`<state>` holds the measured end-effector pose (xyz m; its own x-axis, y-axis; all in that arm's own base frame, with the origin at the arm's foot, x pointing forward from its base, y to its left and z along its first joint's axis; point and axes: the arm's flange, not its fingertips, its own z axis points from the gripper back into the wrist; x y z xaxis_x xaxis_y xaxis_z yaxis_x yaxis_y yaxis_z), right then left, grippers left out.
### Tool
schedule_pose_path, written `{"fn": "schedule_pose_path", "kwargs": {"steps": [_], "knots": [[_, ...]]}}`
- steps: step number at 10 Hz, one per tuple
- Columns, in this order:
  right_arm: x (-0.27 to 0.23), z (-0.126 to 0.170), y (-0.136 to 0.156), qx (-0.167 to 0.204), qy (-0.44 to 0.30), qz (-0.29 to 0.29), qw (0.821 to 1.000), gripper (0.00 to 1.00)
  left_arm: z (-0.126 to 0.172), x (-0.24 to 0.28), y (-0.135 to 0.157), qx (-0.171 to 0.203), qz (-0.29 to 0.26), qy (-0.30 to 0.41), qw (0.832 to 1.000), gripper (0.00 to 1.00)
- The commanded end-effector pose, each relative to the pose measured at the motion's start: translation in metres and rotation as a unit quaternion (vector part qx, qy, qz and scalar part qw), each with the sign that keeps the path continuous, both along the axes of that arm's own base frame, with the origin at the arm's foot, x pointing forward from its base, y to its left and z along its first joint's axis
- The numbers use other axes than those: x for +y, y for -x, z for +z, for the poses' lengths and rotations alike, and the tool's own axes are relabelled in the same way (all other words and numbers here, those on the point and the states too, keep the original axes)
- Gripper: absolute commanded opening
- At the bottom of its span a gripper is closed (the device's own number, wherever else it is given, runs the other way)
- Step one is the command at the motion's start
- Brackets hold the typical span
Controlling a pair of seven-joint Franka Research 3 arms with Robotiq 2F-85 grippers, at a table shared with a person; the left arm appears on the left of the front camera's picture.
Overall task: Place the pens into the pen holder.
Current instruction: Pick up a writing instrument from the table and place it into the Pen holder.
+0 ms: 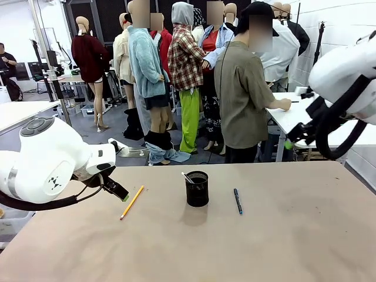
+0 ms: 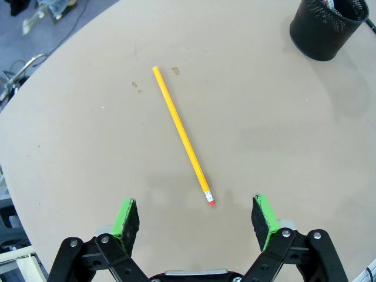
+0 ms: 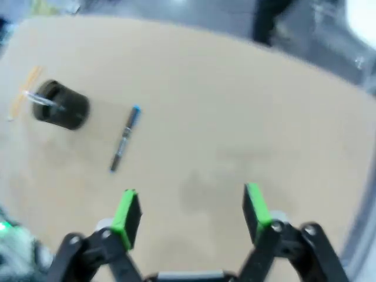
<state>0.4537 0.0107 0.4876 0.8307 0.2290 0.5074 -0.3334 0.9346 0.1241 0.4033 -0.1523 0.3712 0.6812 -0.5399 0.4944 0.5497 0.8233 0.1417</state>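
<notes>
A black mesh pen holder (image 1: 197, 188) stands mid-table with a thin silver-white pen (image 1: 187, 177) leaning inside it. A yellow-orange pencil (image 1: 131, 202) lies flat to its left, a dark pen with a blue end (image 1: 237, 200) to its right. My left gripper (image 1: 120, 192) hovers open just left of the pencil; in the left wrist view the pencil (image 2: 181, 133) runs away from between the green pads (image 2: 125, 220), eraser end nearest, and the holder (image 2: 325, 27) sits at top right. My right gripper (image 3: 191, 211) hangs open high above the table, with the dark pen (image 3: 124, 139) and holder (image 3: 61, 105) far off.
The tan table (image 1: 282, 241) has bare room in front and to the right. A person (image 1: 244, 97) stands beyond the far edge, turned toward a white table (image 1: 294, 114) at the right.
</notes>
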Motion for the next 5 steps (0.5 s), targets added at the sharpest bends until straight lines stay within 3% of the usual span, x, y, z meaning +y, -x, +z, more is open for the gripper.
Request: {"fn": "schedule_pose_path", "kwargs": {"steps": [1,3,5], "knots": [[0.009,0.033,0.008,0.095,0.017,-0.127,0.987,0.86,0.000,0.002,0.000,0.000,0.001,0.001,1.000,1.00],[-0.006,0.034,0.012,0.176,0.041,-0.157,0.971,0.86,0.000,0.002,0.000,0.000,0.001,0.001,1.000,1.00],[-0.015,0.027,0.008,0.209,0.059,-0.172,0.961,0.86,0.000,0.002,0.000,0.000,0.001,0.001,1.000,1.00]]}}
